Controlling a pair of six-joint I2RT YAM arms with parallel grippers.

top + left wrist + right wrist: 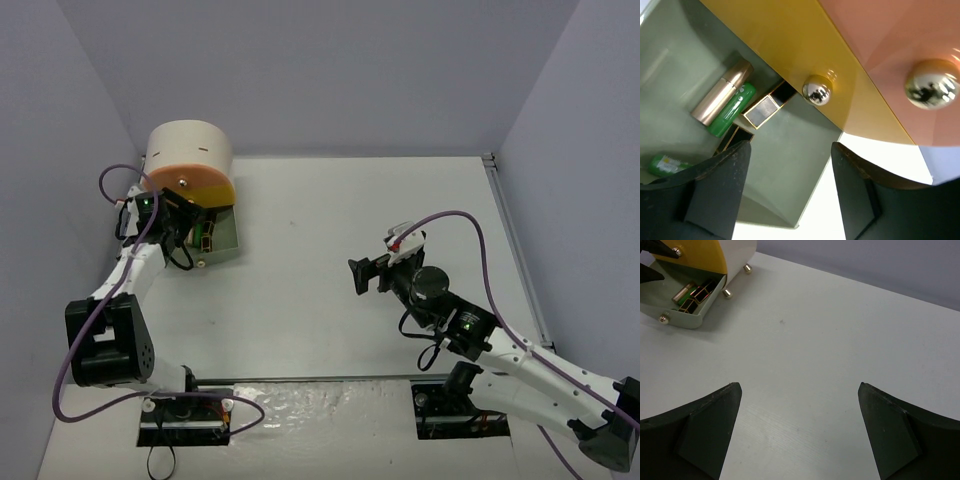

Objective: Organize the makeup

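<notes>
Left gripper (787, 150) gapes wide and empty over the matte sage drawer (790, 172). At its ten o'clock lie a smooth rose-gold tube (722, 93), a glossy green tube (733, 110) and a gold-edged black square tube (765, 108). Right gripper (798, 386), spread wider still, holds nothing above the white table (815, 315).

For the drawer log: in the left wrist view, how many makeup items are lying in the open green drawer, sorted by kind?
Green tubes: 2
Rose-gold tube: 1
Gold-edged black tubes: 2, one partly hidden
Total: 5
</notes>
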